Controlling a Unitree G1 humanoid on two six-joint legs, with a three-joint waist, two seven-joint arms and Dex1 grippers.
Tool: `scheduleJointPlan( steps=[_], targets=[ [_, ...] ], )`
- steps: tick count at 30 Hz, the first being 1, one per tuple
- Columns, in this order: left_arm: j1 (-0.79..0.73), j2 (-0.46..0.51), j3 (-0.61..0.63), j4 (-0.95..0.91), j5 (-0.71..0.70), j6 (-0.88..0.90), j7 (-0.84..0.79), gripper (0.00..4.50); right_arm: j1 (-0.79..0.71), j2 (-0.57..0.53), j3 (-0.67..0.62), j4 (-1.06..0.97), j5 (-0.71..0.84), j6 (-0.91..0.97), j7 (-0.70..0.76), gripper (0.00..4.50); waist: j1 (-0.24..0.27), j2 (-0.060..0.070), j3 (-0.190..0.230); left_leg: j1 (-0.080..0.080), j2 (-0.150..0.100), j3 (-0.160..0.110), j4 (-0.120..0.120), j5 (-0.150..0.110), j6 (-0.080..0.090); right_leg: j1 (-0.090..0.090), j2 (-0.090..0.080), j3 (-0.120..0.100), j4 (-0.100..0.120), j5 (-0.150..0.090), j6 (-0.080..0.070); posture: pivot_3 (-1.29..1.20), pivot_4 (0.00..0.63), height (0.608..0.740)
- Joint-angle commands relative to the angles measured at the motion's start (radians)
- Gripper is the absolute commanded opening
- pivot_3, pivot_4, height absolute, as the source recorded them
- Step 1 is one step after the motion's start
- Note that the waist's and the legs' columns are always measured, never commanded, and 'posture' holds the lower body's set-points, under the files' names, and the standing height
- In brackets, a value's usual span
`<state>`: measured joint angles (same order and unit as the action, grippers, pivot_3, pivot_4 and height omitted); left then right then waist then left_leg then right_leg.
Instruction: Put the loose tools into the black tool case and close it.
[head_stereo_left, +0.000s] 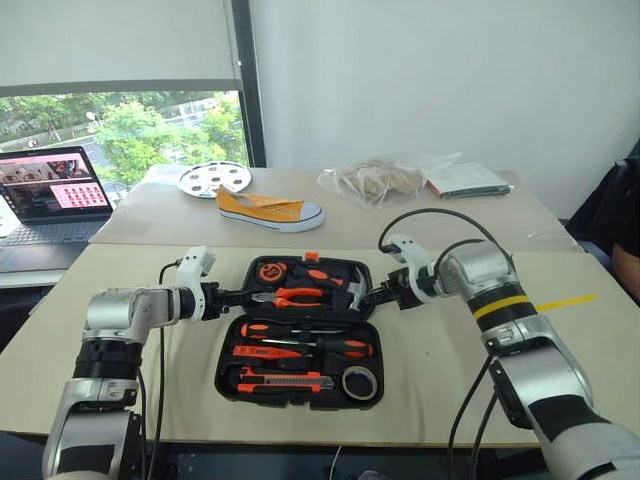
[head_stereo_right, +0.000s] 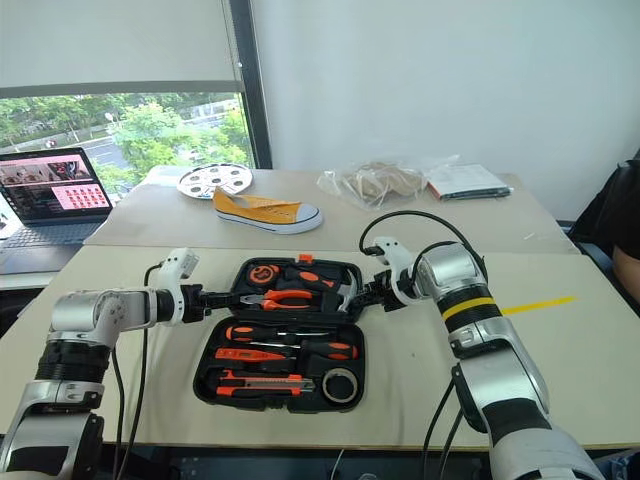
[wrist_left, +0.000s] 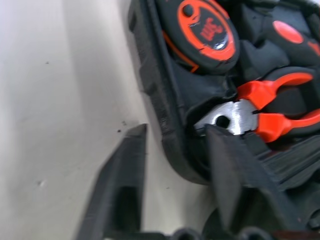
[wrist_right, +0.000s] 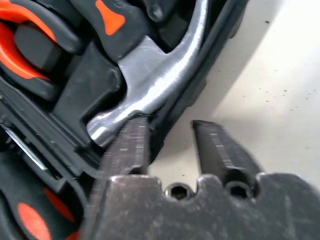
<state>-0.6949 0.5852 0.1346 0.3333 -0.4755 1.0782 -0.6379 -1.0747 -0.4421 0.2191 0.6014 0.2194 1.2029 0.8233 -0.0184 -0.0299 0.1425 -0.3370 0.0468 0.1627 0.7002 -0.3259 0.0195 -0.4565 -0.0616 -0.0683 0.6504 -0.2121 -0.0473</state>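
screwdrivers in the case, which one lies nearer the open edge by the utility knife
The shorter screwdriver, with the mostly orange handle, lies in the slot right above the utility knife. The longer screwdriver sits one slot further in, toward the pliers.

Daylight entered through the window (head_stereo_left: 130, 130) beyond the worktop's (head_stereo_left: 580, 350) far left corner and lit the scene brightly and evenly. Shadows on the worktop were soft and faint. The laptop (head_stereo_left: 50, 195) screen glowed. Both wrist views were blurred at close range, with glare on the hammer (wrist_right: 160, 75) head.
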Motion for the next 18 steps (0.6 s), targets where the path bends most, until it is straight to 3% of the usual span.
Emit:
scheduleJointPlan(
  steps=[1, 5, 12, 18],
  targets=[
    [0.017, -0.009, 0.061, 0.0, -0.009, -0.015, 0.032, 0.2, 0.004, 0.007, -0.034, 0.035, -0.013, -0.012, -0.049, 0.0, -0.001, 0.0, 0.0, 0.0, 0.0, -0.001, 0.0, 0.0, 0.0, 0.0, 0.0, 0.001, 0.0, 0.001, 0.0, 0.0, 0.15, 0.74],
    [0.046, -0.026, 0.15, -0.031, -0.048, -0.081, 0.029, 0.04, 0.033, 0.026, -0.097, -0.032, 0.028, -0.109, -0.02, 0.0, -0.004, 0.0, 0.0, 0.001, 0.0, -0.001, 0.002, 0.0, 0.0, 0.0, -0.001, 0.003, 0.003, 0.001, 0.0, 0.0, 0.15, 0.74],
    [0.205, -0.028, 0.236, -0.191, -0.1, -0.366, -0.125, 0.04, 0.219, -0.018, -0.115, -0.309, 0.013, -0.617, 0.086, 0.0, -0.023, 0.0, 0.001, -0.001, 0.001, 0.0, -0.001, 0.002, -0.003, -0.004, 0.0, 0.003, 0.005, 0.001, 0.0, 0.0, 0.15, 0.74],
    [0.404, -0.039, 0.207, -0.32, 0.004, -0.857, -0.29, 0.04, 0.38, -0.098, -0.073, -0.344, -0.118, -1.152, 0.107, 0.0, -0.024, 0.0, 0.001, -0.004, 0.001, 0.003, -0.006, 0.002, -0.003, -0.006, 0.001, 0.002, -0.003, 0.001, 0.0, 0.0, 0.15, 0.74]
  ],
)
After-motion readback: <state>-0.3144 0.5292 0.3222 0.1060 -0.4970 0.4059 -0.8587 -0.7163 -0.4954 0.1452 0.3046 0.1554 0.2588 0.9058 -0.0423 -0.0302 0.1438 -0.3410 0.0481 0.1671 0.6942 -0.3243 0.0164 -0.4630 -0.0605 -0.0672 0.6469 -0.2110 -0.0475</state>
